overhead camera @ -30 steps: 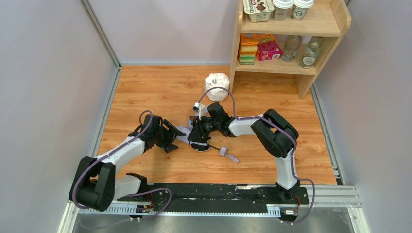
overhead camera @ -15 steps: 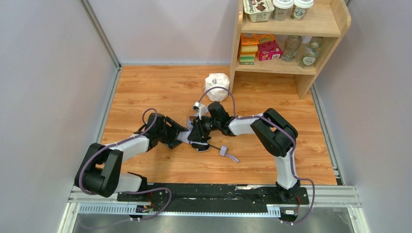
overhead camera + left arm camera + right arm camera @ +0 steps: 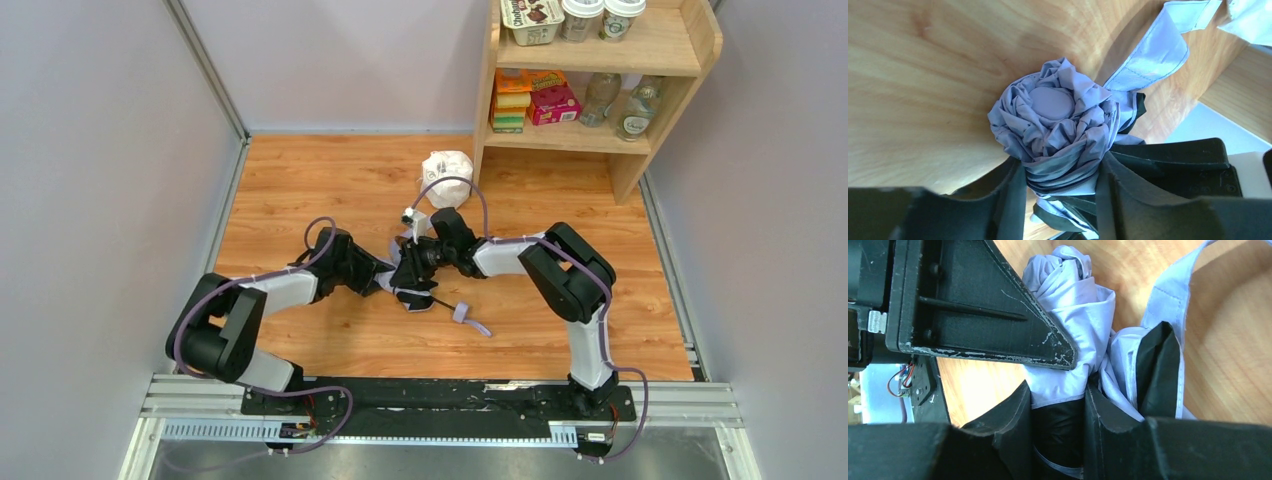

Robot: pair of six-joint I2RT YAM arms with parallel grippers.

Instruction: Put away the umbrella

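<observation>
The umbrella lies folded and crumpled on the wooden floor between both arms. Its lavender handle with strap lies to the lower right, on the thin black shaft. My left gripper comes from the left. In the left wrist view its jaws press on both sides of the bunched lavender canopy. My right gripper comes from the right. In the right wrist view it is shut on the canopy's pale and black folds. A left finger shows close above.
A white plastic-wrapped lump sits behind the arms beside a wooden shelf holding boxes, bottles and cups. A loose lavender closure strap trails off the canopy. Grey walls close in on both sides.
My left arm has moved slightly right and down, and its gripper has come onto the canopy's left end. The right gripper has stayed on the umbrella, hardly moving.
</observation>
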